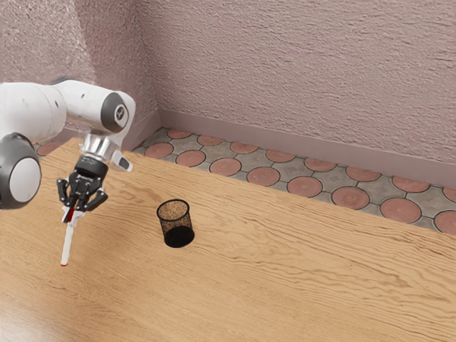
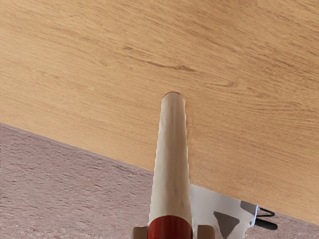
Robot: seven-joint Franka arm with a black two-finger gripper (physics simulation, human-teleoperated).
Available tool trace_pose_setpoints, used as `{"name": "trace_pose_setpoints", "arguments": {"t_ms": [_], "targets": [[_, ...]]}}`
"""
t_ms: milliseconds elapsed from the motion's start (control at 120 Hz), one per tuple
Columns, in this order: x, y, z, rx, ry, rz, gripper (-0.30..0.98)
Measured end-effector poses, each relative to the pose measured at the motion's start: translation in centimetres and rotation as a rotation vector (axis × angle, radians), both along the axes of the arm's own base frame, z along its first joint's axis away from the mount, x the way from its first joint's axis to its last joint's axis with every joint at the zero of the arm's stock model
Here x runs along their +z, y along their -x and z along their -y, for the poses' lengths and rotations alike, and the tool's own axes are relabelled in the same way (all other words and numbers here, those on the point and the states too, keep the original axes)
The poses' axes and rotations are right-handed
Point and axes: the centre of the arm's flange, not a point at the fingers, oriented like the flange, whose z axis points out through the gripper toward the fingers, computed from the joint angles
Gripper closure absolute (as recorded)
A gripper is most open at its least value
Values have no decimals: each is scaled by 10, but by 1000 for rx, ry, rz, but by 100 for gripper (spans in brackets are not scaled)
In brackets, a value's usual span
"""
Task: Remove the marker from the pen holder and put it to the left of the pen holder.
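Lowering the marker (image 1: 68, 246) depends first on its long axis: from the gripper (image 1: 72, 211), the white barrel points down towards 6 o'clock in the exterior view, leaning slightly to 7, nearly upright rather than flat. The jaws are closed to the marker's width, with the pads (image 2: 206, 232) gripping the red end from opposite sides. The far tip is directed at the table (image 1: 285, 285); whether it touches the wood cannot be determined. The marker is out of the pen holder (image 1: 175, 225) and well apart from it. Taken from the jaws, the pen holder stands upright at 3 o'clock in the exterior view; taken from the marker's tip, it lies between 2 and 3 o'clock. No obstacle is visible between the marker and the wood beneath it. Extraction is judged complete; placement remains. If "left" is read as the exterior view's left, the next move calls for a short descent, ideally with the barrel tilted towards the surface before release. Release in the present attitude risks the marker toppling and rolling in an uncontrolled direction.
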Motion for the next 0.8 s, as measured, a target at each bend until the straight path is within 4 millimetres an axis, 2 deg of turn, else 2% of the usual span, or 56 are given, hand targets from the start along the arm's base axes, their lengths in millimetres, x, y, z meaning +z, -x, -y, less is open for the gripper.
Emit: {"name": "trace_pose_setpoints", "arguments": {"t_ms": [117,292,525,575,608,717,800], "targets": [[-19,6,-3,3,39,-64,77],[-28,7,-3,-1,89,-71,76],[-20,1,-1,-2,135,-10,29],[-6,-3,-1,-11,136,38,23],[11,-6,1,-24,133,89,20],[80,-14,18,-90,117,287,12],[125,-10,33,-143,109,441,8]]}}
